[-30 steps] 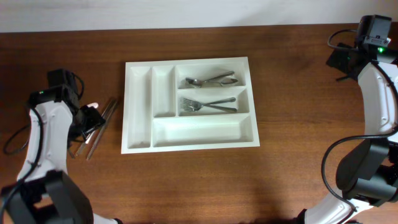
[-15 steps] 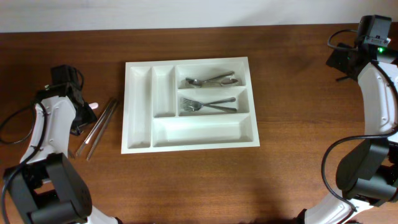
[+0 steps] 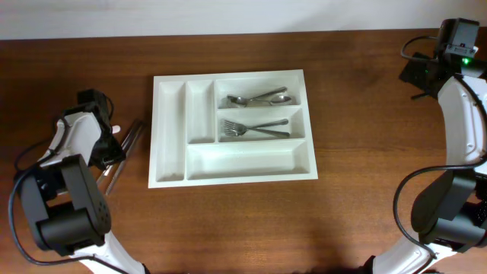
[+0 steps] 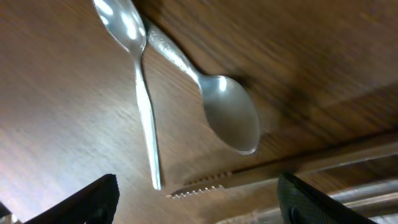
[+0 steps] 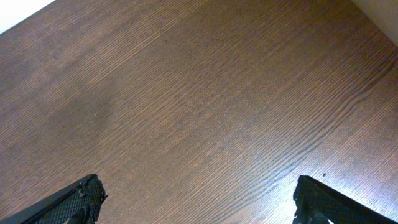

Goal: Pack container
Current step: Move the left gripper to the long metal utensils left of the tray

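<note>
The container (image 3: 170, 137), a white five-compartment cutlery tray, lies mid-table in the overhead view. Its top right compartment holds spoons (image 3: 260, 98). The compartment below holds forks (image 3: 255, 128). The other compartments look bare. My left gripper (image 3: 109, 147) hovers left of the tray over loose cutlery. In the left wrist view it is open (image 4: 196, 199) and empty above two spoons (image 4: 230, 115) and a serrated knife (image 4: 273, 173). My right gripper (image 3: 417, 72) is at the far right back. It is open (image 5: 196, 199) over bare wood.
Loose knives (image 3: 131, 138) lie on the brown wooden table between my left arm and the tray's left wall. A cable (image 3: 23, 164) trails by the left arm. The table's back edge meets a pale wall.
My left arm has moved down toward the table, bringing its gripper closer to the knives beside the tray. The right arm and the tray have not moved.
</note>
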### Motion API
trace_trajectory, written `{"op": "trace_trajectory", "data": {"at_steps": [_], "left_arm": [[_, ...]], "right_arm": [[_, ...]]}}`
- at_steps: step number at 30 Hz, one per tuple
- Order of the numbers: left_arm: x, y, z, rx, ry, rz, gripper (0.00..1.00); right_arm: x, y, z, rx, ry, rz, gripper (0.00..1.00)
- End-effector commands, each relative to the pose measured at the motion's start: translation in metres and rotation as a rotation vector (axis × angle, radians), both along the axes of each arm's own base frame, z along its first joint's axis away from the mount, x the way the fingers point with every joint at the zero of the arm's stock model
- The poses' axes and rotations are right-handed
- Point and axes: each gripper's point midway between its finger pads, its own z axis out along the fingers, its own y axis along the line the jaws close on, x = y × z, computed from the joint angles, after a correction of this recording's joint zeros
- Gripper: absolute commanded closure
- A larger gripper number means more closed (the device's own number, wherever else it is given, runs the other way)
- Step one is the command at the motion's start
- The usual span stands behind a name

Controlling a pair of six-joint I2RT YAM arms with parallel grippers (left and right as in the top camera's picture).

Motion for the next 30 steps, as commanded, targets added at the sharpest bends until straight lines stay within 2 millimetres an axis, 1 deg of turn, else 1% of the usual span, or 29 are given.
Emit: {"op": "trace_trajectory", "data": {"at_steps": [1,9,14,19,25,30], "left_arm": [[0.001,-0.002,-0.013,-0.018,0.027,-0.011,0.17],[0.008,0.0,-0.024,-0.015,0.012,-0.011,0.17],[0.009,0.0,-0.024,-0.015,0.009,-0.011,0.17],[0.01,-0.005,-0.026,-0.048,0.001,-0.011,0.16],[0.01,-0.007,-0.023,-0.061,0.006,-0.011,0.16],[0.019,-0.015,-0.016,-0.119,-0.015,-0.011,0.16]], "right_arm": [[0.0,-0.002,0.004,-0.004,-0.009,-0.005,0.01],[0.0,-0.002,0.004,-0.004,-0.009,-0.005,0.01],[0.0,-0.002,0.004,-0.004,-0.009,-0.005,0.01],[0.0,-0.002,0.004,-0.004,-0.009,-0.005,0.01],[0.0,-0.002,0.004,-0.004,-0.009,-0.005,0.01],[0.0,-0.002,0.004,-0.004,-0.009,-0.005,0.01]]}}
